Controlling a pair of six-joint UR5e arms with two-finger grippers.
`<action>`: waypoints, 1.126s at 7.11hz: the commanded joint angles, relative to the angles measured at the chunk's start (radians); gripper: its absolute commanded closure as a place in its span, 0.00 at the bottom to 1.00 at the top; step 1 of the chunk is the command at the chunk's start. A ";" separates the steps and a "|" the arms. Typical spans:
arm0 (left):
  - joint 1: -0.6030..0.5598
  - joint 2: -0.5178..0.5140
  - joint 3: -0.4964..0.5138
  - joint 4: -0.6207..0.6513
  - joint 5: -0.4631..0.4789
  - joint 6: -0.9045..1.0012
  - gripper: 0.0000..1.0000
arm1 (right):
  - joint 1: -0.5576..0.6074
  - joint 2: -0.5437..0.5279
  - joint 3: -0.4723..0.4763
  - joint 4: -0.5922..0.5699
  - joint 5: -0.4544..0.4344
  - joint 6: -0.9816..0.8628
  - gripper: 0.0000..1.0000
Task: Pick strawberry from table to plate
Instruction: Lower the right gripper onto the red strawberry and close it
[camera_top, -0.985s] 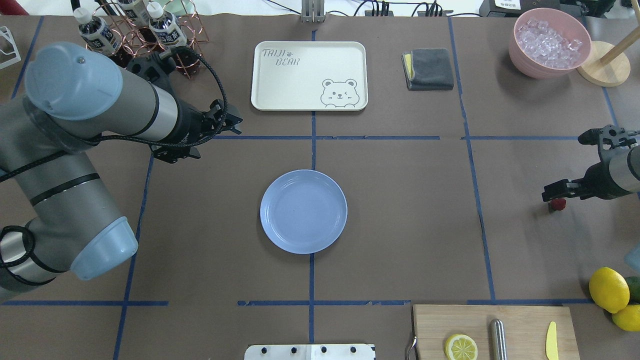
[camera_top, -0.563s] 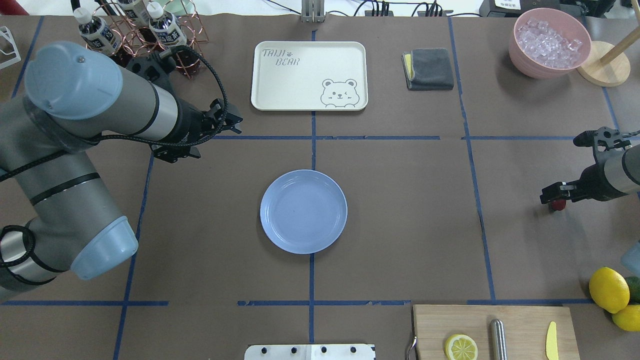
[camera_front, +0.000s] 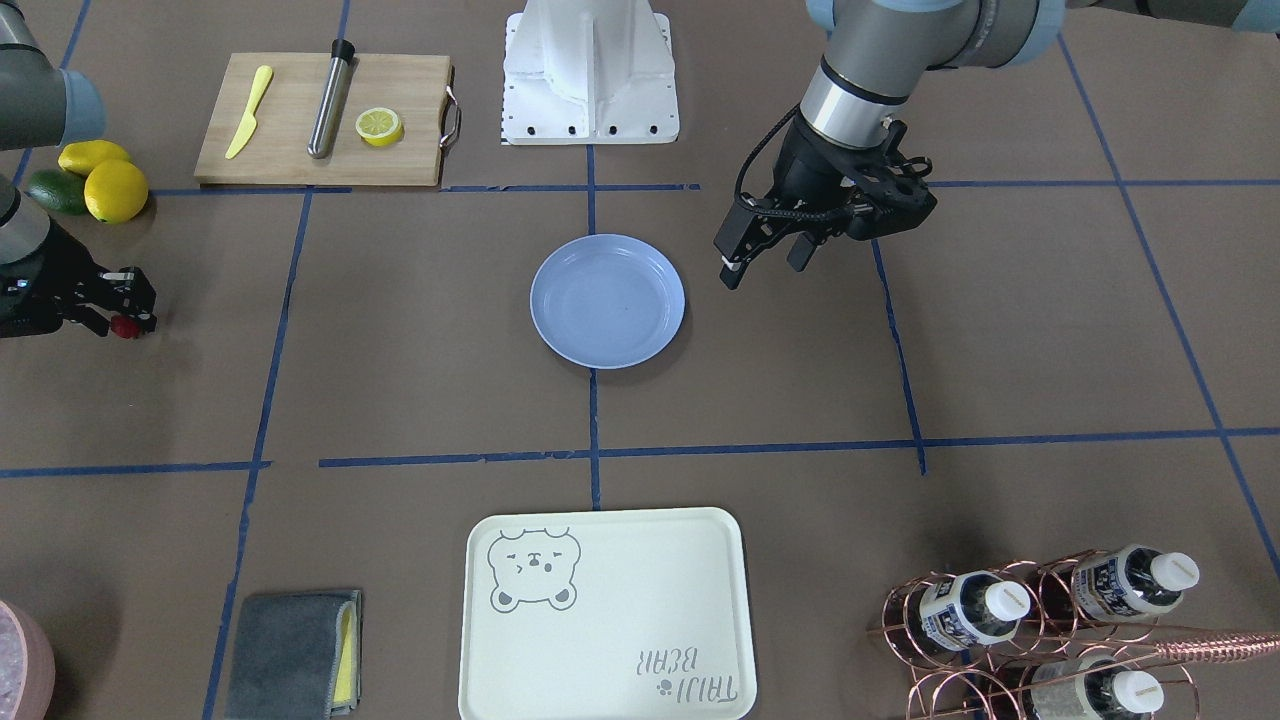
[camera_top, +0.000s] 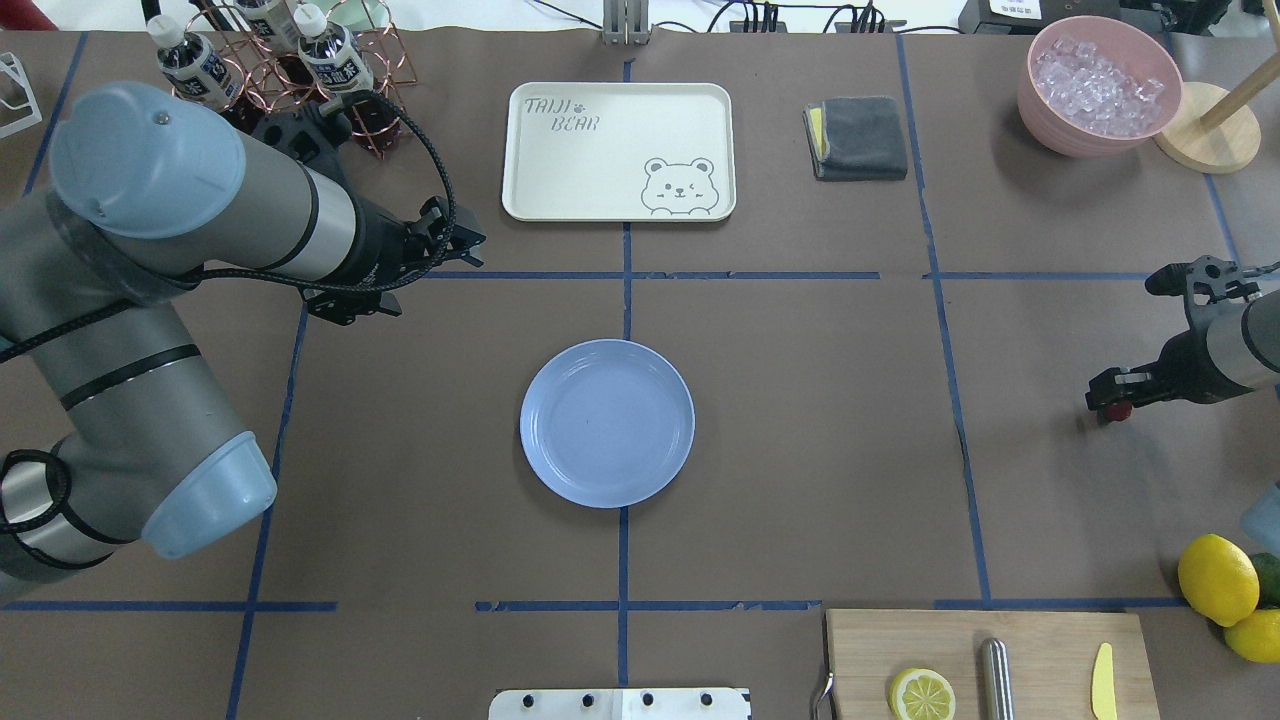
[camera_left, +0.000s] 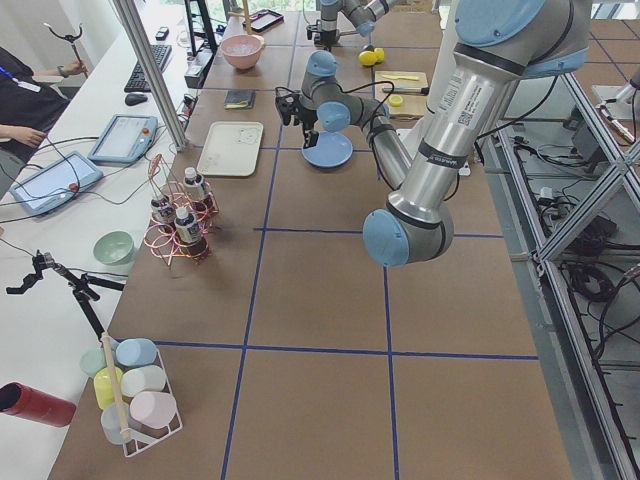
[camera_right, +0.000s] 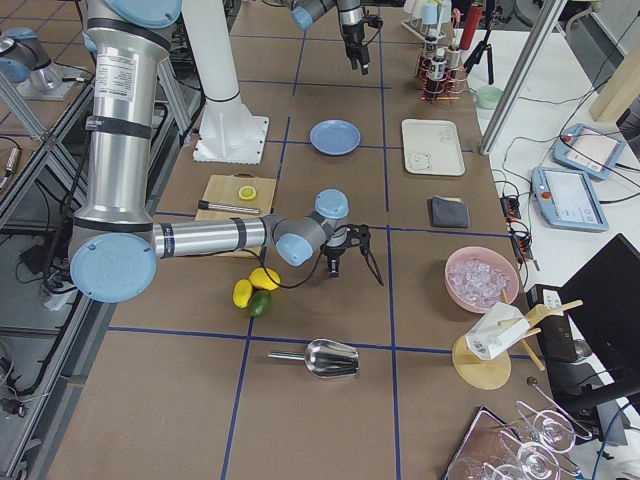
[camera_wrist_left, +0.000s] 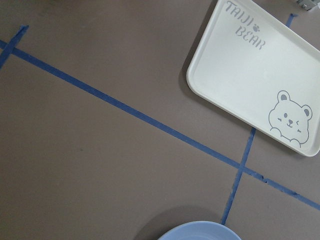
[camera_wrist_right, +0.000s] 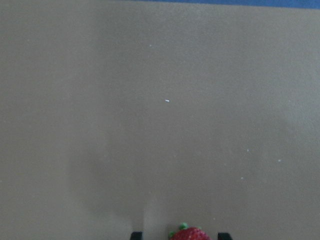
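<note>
The strawberry (camera_top: 1121, 411) is a tiny dark-red berry on the brown table (camera_top: 800, 400) at the far right. My right gripper (camera_top: 1110, 398) hangs low over it, open, with a finger on each side. In the right wrist view the strawberry (camera_wrist_right: 189, 233) sits between the two fingertips (camera_wrist_right: 136, 234) with a gap on either side. From the front, the strawberry (camera_front: 125, 327) peeks out under the right gripper (camera_front: 128, 312). The light-blue plate (camera_top: 607, 423) lies bare at the centre. My left gripper (camera_front: 765, 265) hovers open and holds nothing, to the robot's left of the plate (camera_front: 607, 300).
A cream bear-print tray (camera_top: 618, 150) lies beyond the plate. A grey cloth (camera_top: 857, 137) and a pink bowl of ice (camera_top: 1100, 85) are at the far right. Lemons (camera_top: 1217, 578) and a cutting board (camera_top: 985, 660) sit near right, and a bottle rack (camera_top: 290, 70) stands far left.
My right gripper has sunk a little and shifted over the strawberry, which shows less than before. The left arm and the plate have stayed put.
</note>
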 joint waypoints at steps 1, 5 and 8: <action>0.000 0.000 0.000 0.000 0.000 0.000 0.00 | 0.001 -0.001 0.000 -0.001 0.000 0.000 0.67; -0.011 -0.005 -0.015 0.000 -0.002 0.001 0.00 | 0.007 -0.004 0.062 -0.007 0.015 -0.006 1.00; -0.081 -0.008 -0.021 0.099 -0.002 0.178 0.00 | 0.046 0.132 0.260 -0.301 0.061 0.000 1.00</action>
